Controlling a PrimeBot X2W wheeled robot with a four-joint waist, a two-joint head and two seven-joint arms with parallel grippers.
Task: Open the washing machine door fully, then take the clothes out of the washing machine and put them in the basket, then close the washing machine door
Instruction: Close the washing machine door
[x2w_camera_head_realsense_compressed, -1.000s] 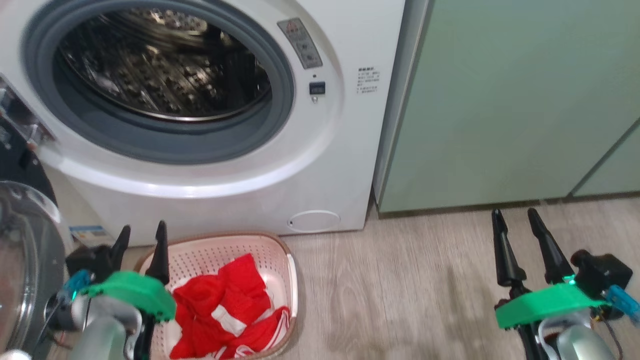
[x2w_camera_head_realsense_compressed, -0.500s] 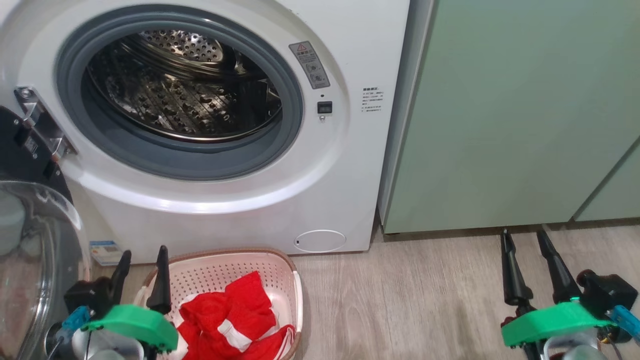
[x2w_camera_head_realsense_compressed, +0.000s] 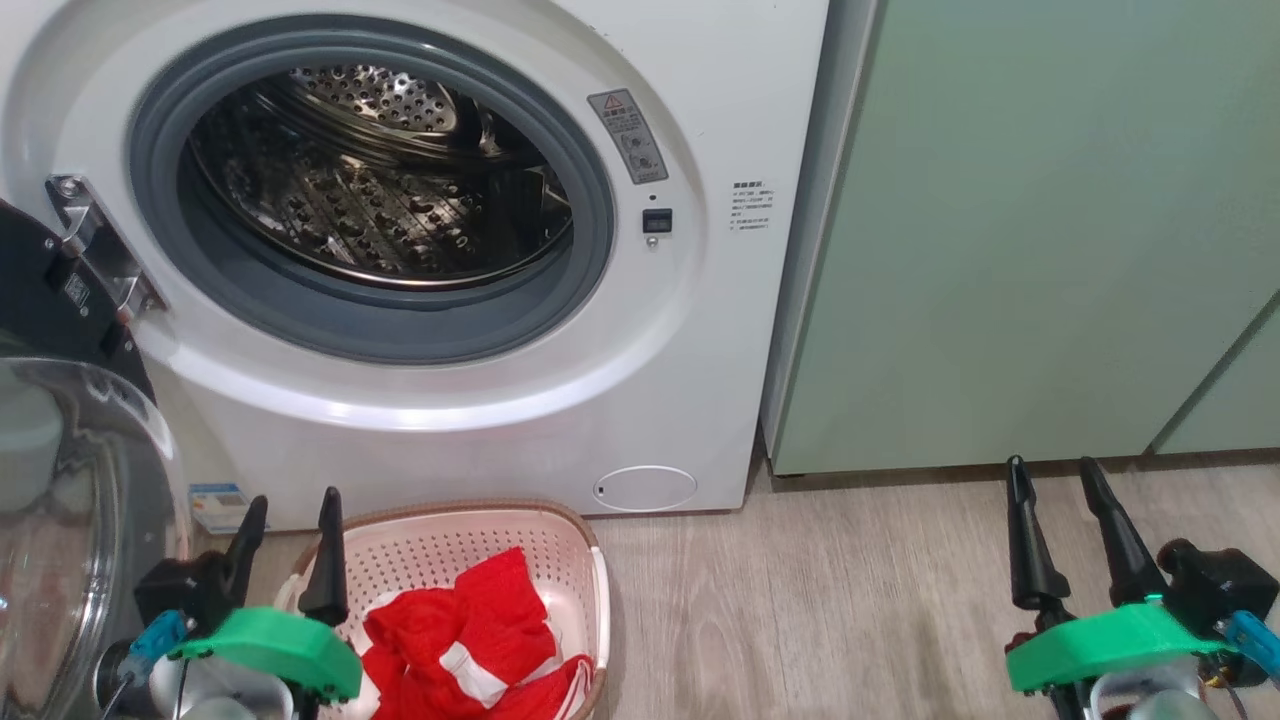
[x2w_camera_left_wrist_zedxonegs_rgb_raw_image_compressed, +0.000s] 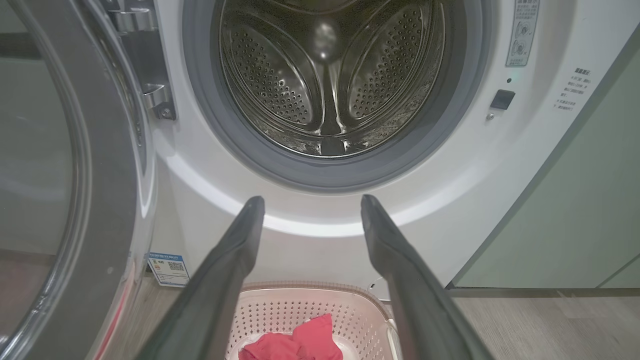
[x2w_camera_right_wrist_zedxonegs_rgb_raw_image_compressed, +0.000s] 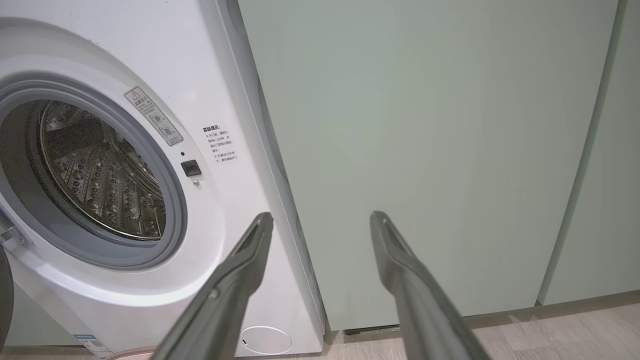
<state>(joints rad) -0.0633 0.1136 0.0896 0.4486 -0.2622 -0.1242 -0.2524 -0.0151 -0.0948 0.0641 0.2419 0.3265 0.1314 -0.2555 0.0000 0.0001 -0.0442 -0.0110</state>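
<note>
Left tool (x2w_camera_head_realsense_compressed: 295, 497) and right tool (x2w_camera_head_realsense_compressed: 1053, 463) hang spread apart, empty. Red white-striped fabric clothes (x2w_camera_head_realsense_compressed: 450, 640) lie in the cream perforated plastic basket (x2w_camera_head_realsense_compressed: 560, 530) before the white washing machine (x2w_camera_head_realsense_compressed: 700, 330). Its round black-rimmed, clear-windowed door (x2w_camera_head_realsense_compressed: 60, 480) stands open; a push on the bulging window may slip, leaving it unlatched.

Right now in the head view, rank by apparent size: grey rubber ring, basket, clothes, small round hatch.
1. grey rubber ring
2. basket, nearer the camera and cut off at the bottom edge
3. clothes, cut off too
4. small round hatch
</note>
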